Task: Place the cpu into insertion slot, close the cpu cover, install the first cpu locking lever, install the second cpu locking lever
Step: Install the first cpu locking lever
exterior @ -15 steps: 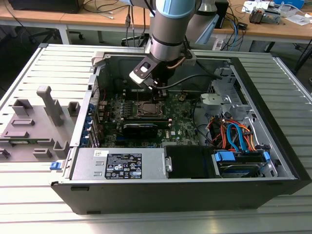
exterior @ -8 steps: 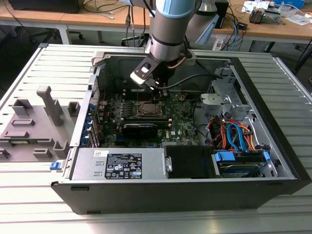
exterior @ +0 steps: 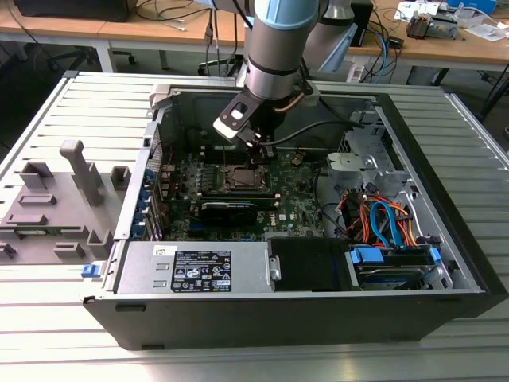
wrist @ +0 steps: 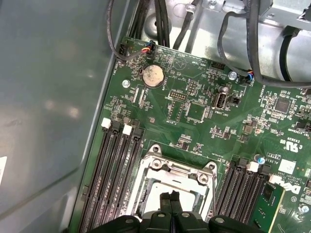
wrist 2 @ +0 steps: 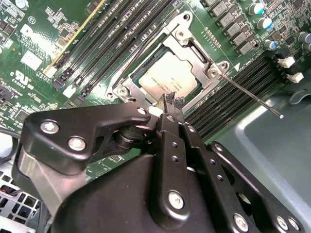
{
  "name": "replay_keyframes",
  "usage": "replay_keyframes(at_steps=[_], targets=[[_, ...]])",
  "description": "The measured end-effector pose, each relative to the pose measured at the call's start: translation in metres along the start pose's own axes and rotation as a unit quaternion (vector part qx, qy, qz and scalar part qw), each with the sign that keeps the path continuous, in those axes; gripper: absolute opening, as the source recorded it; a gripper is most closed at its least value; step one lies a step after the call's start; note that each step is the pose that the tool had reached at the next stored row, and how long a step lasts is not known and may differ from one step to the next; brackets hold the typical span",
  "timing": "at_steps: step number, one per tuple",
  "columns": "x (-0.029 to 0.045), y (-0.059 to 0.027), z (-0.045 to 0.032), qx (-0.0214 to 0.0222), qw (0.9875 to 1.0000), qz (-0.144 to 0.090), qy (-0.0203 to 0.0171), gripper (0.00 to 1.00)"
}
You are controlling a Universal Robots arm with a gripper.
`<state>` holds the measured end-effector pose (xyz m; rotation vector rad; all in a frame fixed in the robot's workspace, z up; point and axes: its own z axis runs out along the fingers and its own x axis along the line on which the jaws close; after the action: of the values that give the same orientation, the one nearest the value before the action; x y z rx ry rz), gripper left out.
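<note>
- While the arm (exterior: 278, 36) reaches down into the open case (exterior: 318, 322), the gripper (exterior: 261, 153) hangs right over the slot (exterior: 241, 178) on the green board (exterior: 298, 191).
- Its jaws are clenched. In both wrist views the black fingertips (wrist: 166, 198) press together with nothing between them.
- The cpu (wrist 2: 167, 77) lies flat in the slot, grey top up. The print on it is too faint to read.
- The cover (wrist 2: 193, 48) is down around the cpu, and its window frames the chip.
- In the second wrist view the fingertips sit at the cover's near edge. I cannot tell whether they touch it.
- One lever (wrist 2: 250, 94), a thin rod, sticks out free from a corner of the slot and crosses over the dark memory slots (wrist 2: 248, 73).
- Writing: a black label (exterior: 199, 270) dense with white print sits on the metal box at the case's front — too small to make out.
- A white sticker (wrist: 286, 167) and white lettering mark the board in the first wrist view.
- A coin cell (wrist: 152, 75) sits on the board well apart from the slot, near black cables (wrist: 233, 48).
</note>
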<state>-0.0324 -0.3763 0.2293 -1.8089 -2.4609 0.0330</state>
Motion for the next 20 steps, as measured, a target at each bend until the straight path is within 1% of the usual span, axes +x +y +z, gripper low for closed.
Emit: replay_keyframes(at_steps=[16,20], targets=[[0.0,0.0,0.0,0.0013,0.9997,-0.023,-0.0016,0.11],[0.0,0.0,0.0,0.0019,0.9994,-0.033,-0.0023,0.11]])
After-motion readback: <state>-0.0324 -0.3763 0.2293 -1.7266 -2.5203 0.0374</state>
